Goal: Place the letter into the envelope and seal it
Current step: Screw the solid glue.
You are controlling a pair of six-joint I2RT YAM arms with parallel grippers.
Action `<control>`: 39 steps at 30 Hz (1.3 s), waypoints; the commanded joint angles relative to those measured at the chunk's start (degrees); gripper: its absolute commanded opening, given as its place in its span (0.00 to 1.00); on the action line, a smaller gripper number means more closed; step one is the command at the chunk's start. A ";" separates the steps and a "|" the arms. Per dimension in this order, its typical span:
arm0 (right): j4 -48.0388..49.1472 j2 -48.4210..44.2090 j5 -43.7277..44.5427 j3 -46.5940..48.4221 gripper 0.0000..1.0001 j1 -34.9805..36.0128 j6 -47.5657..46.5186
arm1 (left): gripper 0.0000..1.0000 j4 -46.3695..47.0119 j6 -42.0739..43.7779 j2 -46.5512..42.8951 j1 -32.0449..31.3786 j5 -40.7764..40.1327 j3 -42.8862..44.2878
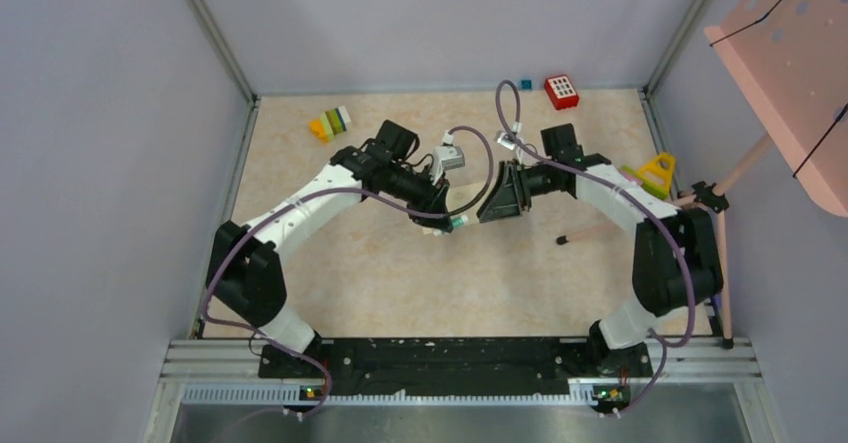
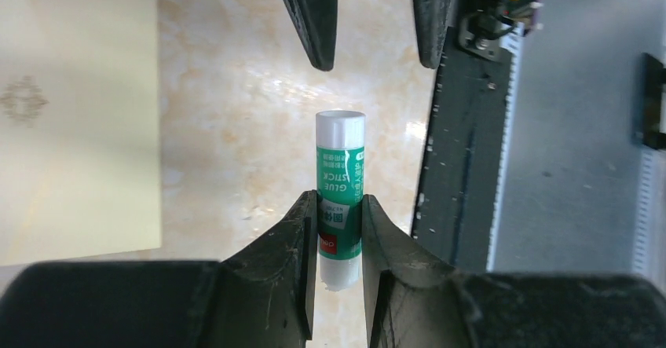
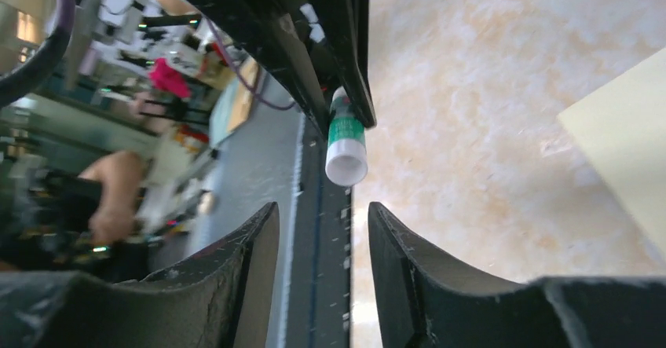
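Note:
My left gripper point(image 1: 450, 222) is shut on a green and white glue stick point(image 1: 459, 222) and holds it above the table, twist-base end pointing at my right gripper point(image 1: 482, 215). In the left wrist view the jaws point(image 2: 339, 206) clamp the stick point(image 2: 341, 159) near its glue end, and the right fingers point(image 2: 314, 18) stand open just past the twist base. In the right wrist view my open gripper point(image 3: 323, 214) faces the stick's twist base, apart from it. The cream envelope point(image 2: 71, 128), with its small mark, lies flat beside the stick; its corner point(image 3: 620, 144) also shows. No letter is in view.
Coloured blocks point(image 1: 331, 123) lie at the back left, and a red block point(image 1: 561, 91) and a small blue cube point(image 1: 525, 83) at the back. A yellow triangle point(image 1: 657, 171) and a pink stand point(image 1: 790, 73) are at the right. The black base rail point(image 1: 450, 358) runs along the near edge.

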 commanded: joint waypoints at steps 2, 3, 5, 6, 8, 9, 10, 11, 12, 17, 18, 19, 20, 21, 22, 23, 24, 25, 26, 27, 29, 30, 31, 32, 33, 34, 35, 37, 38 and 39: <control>-19.28 9.29 -4.53 9.20 0.44 -0.57 -1.84 | 0.00 7.81 -0.75 -4.68 -3.36 -15.52 -2.73; -19.75 10.32 -4.63 9.72 0.44 -0.56 -2.15 | 0.00 8.20 -0.45 -4.84 -4.23 -17.71 -3.06; -18.26 12.12 -4.77 9.91 0.43 -0.61 0.26 | 0.00 8.71 0.06 -4.82 -5.69 -20.85 -3.32; -17.89 12.65 -4.69 9.88 0.42 -0.60 0.84 | 0.00 9.05 0.09 -4.74 -6.31 -23.29 -3.44; -16.81 13.42 -4.00 9.62 0.42 -0.48 1.78 | 0.00 9.89 0.47 -4.69 -7.65 -26.92 -3.81; -15.35 13.52 -3.70 9.13 0.42 -0.37 3.17 | 0.00 10.43 0.46 -4.65 -8.04 -28.28 -4.10; -12.88 13.59 -3.29 8.30 0.42 -0.29 5.20 | 0.00 10.70 0.44 -4.59 -8.42 -29.09 -4.22; -10.12 13.54 -3.11 7.32 0.42 -0.18 8.37 | 0.00 10.85 0.52 -4.43 -8.75 -29.67 -4.17; -7.08 13.46 -2.61 6.35 0.41 0.04 11.47 | 0.00 10.95 0.53 -4.24 -9.06 -30.32 -4.09; 1.32 13.74 -0.46 3.81 0.40 1.27 18.69 | 0.00 11.19 0.91 -3.61 -11.00 -33.11 -4.10; 1.30 13.90 -0.30 3.91 0.39 1.49 18.76 | 0.00 11.11 1.01 -3.51 -11.25 -33.19 -4.14; 1.09 14.04 -0.02 4.30 0.39 1.50 18.67 | 0.00 11.03 1.12 -3.51 -11.48 -33.28 -4.11; 1.00 14.12 0.14 4.37 0.39 1.62 18.52 | 0.00 11.08 1.21 -3.50 -11.73 -33.25 -4.15; 0.95 14.19 0.22 4.46 0.39 1.61 18.55 | 0.00 10.96 1.25 -3.52 -11.87 -33.24 -4.13; 0.95 14.26 0.38 4.50 0.39 1.63 18.59 | 0.00 10.92 1.39 -3.54 -11.96 -33.01 -4.09; 1.03 14.31 0.45 4.59 0.39 1.67 18.58 | 0.00 10.85 1.48 -3.62 -12.11 -32.60 -4.10; 1.06 14.44 0.49 4.59 0.39 1.65 18.66 | 0.00 10.76 1.50 -3.59 -12.26 -32.26 -4.12; 1.04 14.61 0.75 4.64 0.39 1.62 18.66 | 0.00 10.65 1.54 -3.57 -12.36 -32.02 -4.09; 1.09 14.81 0.87 4.74 0.38 1.61 18.67 | 0.00 10.64 1.58 -3.55 -12.51 -31.98 -4.07; 1.08 15.01 0.94 4.77 0.38 1.66 18.69 | 0.00 10.57 1.65 -3.44 -12.67 -31.97 -4.06; 0.89 15.34 1.22 5.02 0.38 1.64 18.70 | 0.00 10.49 1.67 -3.38 -12.90 -31.95 -3.90; 0.87 15.50 1.39 5.16 0.38 1.63 18.68 | 0.00 10.40 1.72 -3.33 -12.95 -31.88 -3.90; 0.77 15.59 1.50 5.24 0.38 1.65 18.63 | 0.00 10.39 1.76 -3.33 -13.01 -31.90 -3.89; 0.70 15.64 1.63 5.26 0.37 1.66 18.66 | 0.00 10.36 1.80 -3.37 -13.21 -31.95 -3.89; 0.69 15.72 1.85 5.28 0.37 1.60 18.59 | 0.00 10.37 1.84 -3.40 -13.29 -32.11 -3.93; 0.66 15.73 1.99 5.31 0.36 1.59 18.52 | 0.00 10.39 1.93 -3.45 -13.35 -32.25 -3.93; 0.60 15.73 2.12 5.34 0.35 1.65 18.52 | 0.00 10.34 1.92 -3.41 -13.48 -32.36 -3.89; 0.45 15.66 2.02 5.41 0.32 1.63 18.36 | 0.00 10.34 2.02 -3.38 -13.55 -32.54 -4.01; 0.36 15.65 1.96 5.47 0.30 1.59 18.28 | 0.00 10.38 2.02 -3.31 -13.55 -32.63 -4.01; 0.25 15.64 1.98 5.55 0.28 1.66 18.17 | 0.00 10.32 1.98 -3.21 -13.59 -32.63 -4.01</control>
